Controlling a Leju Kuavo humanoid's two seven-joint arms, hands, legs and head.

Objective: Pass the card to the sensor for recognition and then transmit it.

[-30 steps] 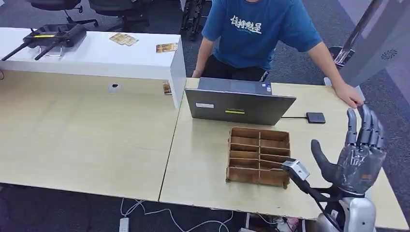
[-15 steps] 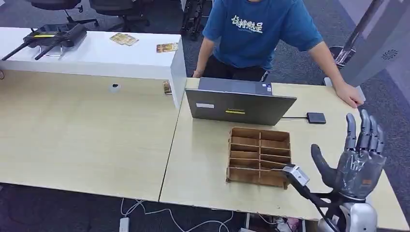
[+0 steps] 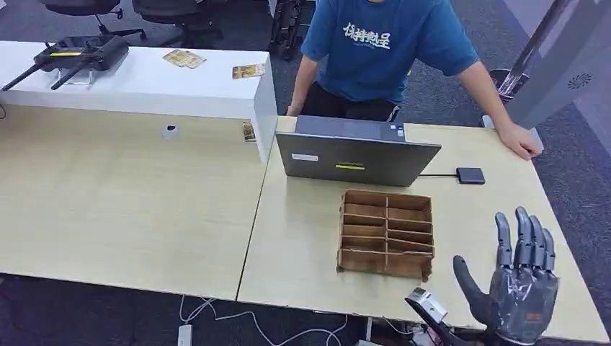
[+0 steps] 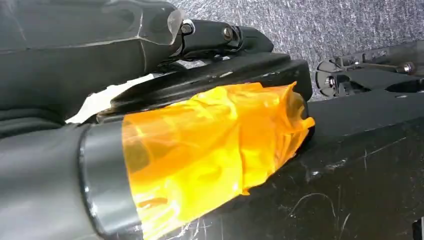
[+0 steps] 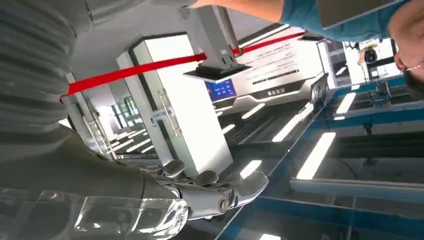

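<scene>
Right hand (image 3: pixel 524 292), spread and holding nothing, now lower than a second ago, sunk toward the table's near right corner, well short of the small dark sensor (image 3: pixel 470 175) by the far edge. No card in the grasp; likely cards (image 3: pixel 248 71) lying far off on the white shelf (image 3: pixel 144 90). Reads as a retreat, with recognition not begun.

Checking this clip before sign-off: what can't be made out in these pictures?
- Card: cards on the white shelf in the head view are too small to read.
- Left robot hand: left wrist view, orange tape hides the fingers.
- Box: head view, slot contents hidden by the dividers.
</scene>
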